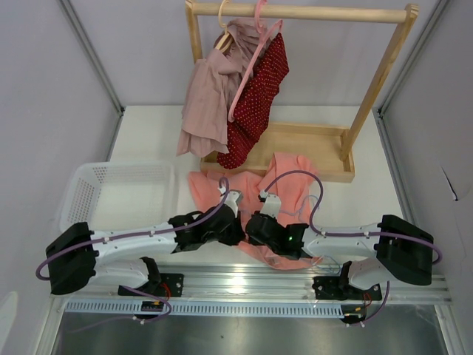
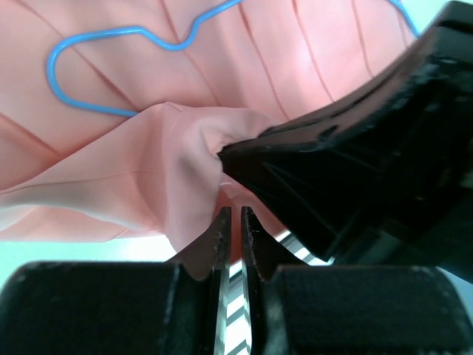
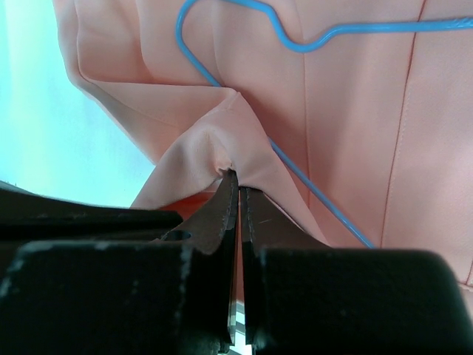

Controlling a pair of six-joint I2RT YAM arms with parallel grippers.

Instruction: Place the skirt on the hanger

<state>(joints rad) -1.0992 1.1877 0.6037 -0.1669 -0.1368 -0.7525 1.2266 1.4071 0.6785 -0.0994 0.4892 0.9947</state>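
Observation:
The salmon-pink skirt [image 1: 284, 185] lies spread on the table in front of the rack. The thin light-blue hanger [image 2: 50, 70] lies on the skirt, one bent shoulder end showing in both wrist views [image 3: 179, 33]; in the top view part of it shows beside the right arm. My right gripper [image 1: 252, 225] [image 3: 238, 181] is shut on a bunched fold at the skirt's near edge. My left gripper [image 1: 237, 221] [image 2: 235, 218] sits right beside it. Its jaws stand a thin slit apart with skirt fabric [image 2: 259, 59] at their tips. The right gripper's black finger [image 2: 332, 163] fills the right side of the left wrist view.
A white basket [image 1: 118, 192] stands at the left. A wooden rack [image 1: 369, 89] at the back holds a mauve-pink garment [image 1: 211, 96], a dark red dotted garment [image 1: 259, 96] and a pink hanger [image 1: 250, 70]. A metal rail [image 1: 244, 285] runs along the near edge.

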